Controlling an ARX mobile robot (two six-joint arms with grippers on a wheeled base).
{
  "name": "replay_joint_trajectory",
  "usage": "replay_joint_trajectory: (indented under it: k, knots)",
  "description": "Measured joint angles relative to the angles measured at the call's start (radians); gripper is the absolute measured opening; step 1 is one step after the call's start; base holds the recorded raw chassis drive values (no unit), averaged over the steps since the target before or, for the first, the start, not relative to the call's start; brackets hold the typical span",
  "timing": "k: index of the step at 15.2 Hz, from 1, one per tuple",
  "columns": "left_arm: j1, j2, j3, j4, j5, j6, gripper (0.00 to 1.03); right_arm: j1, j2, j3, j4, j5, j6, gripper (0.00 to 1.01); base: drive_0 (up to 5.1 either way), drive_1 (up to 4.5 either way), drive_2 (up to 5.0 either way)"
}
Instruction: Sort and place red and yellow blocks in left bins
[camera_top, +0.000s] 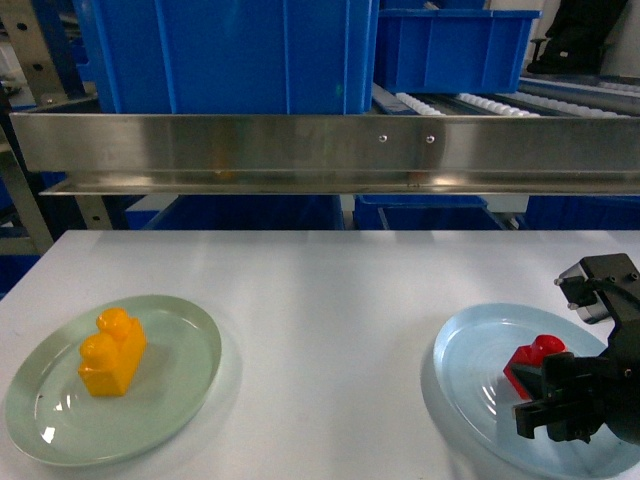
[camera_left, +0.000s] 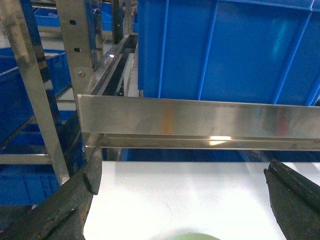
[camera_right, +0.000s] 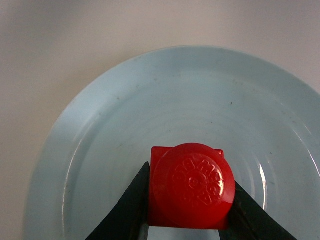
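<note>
Right fingers (camera_right: 135, 210) pinch the red block (camera_right: 192, 187) over the pale blue plate (camera_right: 100, 130); left fingers (camera_left: 75, 195) spread.

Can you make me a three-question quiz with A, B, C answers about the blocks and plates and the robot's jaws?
1. Where is the yellow block?
A. on the green plate
B. in a bin
C. on the bare table

2. How many studs does the red block have?
A. three
B. one
C. none

3. What is the right gripper doing?
A. hanging open above the plate
B. holding the yellow block
C. jaws shut on the red block

Answers: 1 A, it sits on the green plate. 2 B, one round stud faces the wrist camera. 3 C, black fingers press both its sides, over the blue plate.
</note>
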Motion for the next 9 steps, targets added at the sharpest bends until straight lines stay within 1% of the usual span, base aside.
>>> replay_joint_trajectory:
  k: [2, 3, 4, 5, 6, 7, 8, 9]
  knots:
    - [0.000, 0.000, 0.000, 0.000, 0.000, 0.000, 0.98, 0.000, -0.052, -0.053, 0.041, 0.011, 0.004, 0.29, 0.0, 0.00, 0.0]
    - [0.000, 0.000, 0.000, 0.000, 0.000, 0.000, 0.98, -0.002, -0.111, -0.098, 0.084, 0.023, 0.000, 0.29, 0.0, 0.00, 0.0]
    - [0.000, 0.000, 0.000, 0.000, 0.000, 0.000, 0.98, -0.011, -0.192, -0.154, 0.129, 0.027, -0.010, 0.29, 0.0, 0.00, 0.0]
    - [0.000, 0.000, 0.000, 0.000, 0.000, 0.000, 0.98, -0.020, -0.291, -0.219, 0.163, 0.041, -0.032, 0.29, 0.0, 0.00, 0.0]
    - [0.000, 0.000, 0.000, 0.000, 0.000, 0.000, 0.98, -0.041, -0.410, -0.285, 0.143, 0.042, -0.038, 0.29, 0.0, 0.00, 0.0]
    - [0.000, 0.000, 0.000, 0.000, 0.000, 0.000, 0.98, -0.058, -0.537, -0.348, 0.098, 0.043, -0.046, 0.29, 0.0, 0.00, 0.0]
    - [0.000, 0.000, 0.000, 0.000, 0.000, 0.000, 0.98, -0.074, -0.696, -0.414, 0.016, 0.050, -0.050, 0.29, 0.0, 0.00, 0.0]
    - [0.000, 0.000, 0.000, 0.000, 0.000, 0.001, 0.98, -0.103, -0.861, -0.461, -0.074, 0.055, -0.054, 0.29, 0.0, 0.00, 0.0]
